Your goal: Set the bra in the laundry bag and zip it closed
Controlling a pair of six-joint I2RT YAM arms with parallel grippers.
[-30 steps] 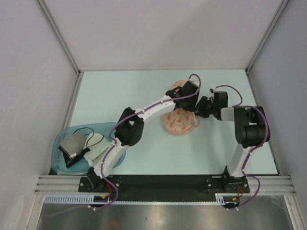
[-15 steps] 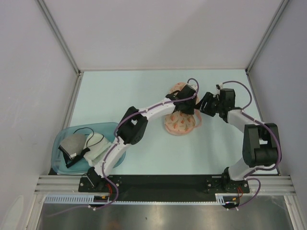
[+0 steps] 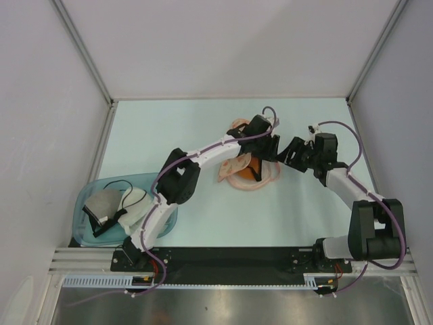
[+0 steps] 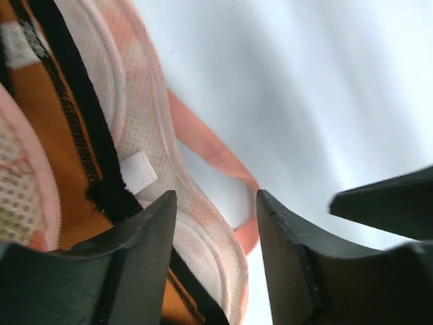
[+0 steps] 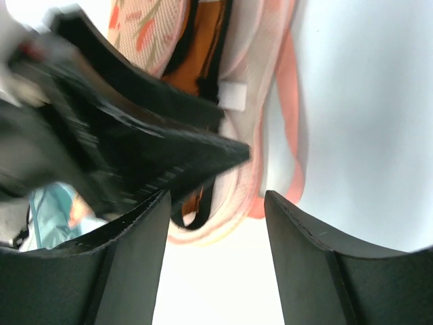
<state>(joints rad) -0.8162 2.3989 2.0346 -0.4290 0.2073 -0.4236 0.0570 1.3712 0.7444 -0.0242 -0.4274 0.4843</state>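
The laundry bag (image 3: pixel 233 167) lies mid-table, peach with orange-red triangles, its edge gaping. The orange bra (image 3: pixel 251 169) with black trim shows inside it. My left gripper (image 3: pixel 262 154) hangs over the bag's far right side, open. In the left wrist view the left gripper (image 4: pixel 216 200) straddles the bag's pale rim (image 4: pixel 145 122) without pinching it, and the bra (image 4: pixel 47 122) lies to the left. My right gripper (image 3: pixel 281 156) is just right of the bag, open. In the right wrist view the right gripper (image 5: pixel 216 196) faces the bag (image 5: pixel 145 27) and the bra (image 5: pixel 203 47), with nothing held.
A pink loop (image 5: pixel 294 101) trails from the bag's right edge onto the table. A translucent teal tub (image 3: pixel 88 193) at the near left holds a white garment (image 3: pixel 139 203) and a grey one (image 3: pixel 105 204). White walls enclose the table on three sides.
The left gripper has opened and let go of the bag, whose edge now gapes and shows the bra. The right gripper opened wider, and the right arm lifted it higher.
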